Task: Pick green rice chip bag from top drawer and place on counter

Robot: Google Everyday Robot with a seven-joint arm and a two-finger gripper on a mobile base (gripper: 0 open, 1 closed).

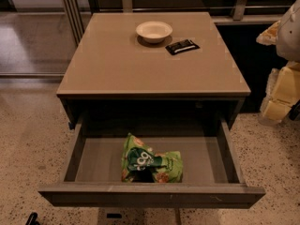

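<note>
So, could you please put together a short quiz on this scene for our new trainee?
1. True or false: the green rice chip bag already lies on the counter.
2. Which two things sit on the counter? A) a white bowl and a black packet; B) a cup and a spoon; C) a can and an apple.
3. Where is the gripper in relation to the top drawer?

Key:
1. False. The bag lies in the open top drawer, near its front.
2. A.
3. At the right edge of the view, outside the drawer and off to its right, not touching the bag.
</note>
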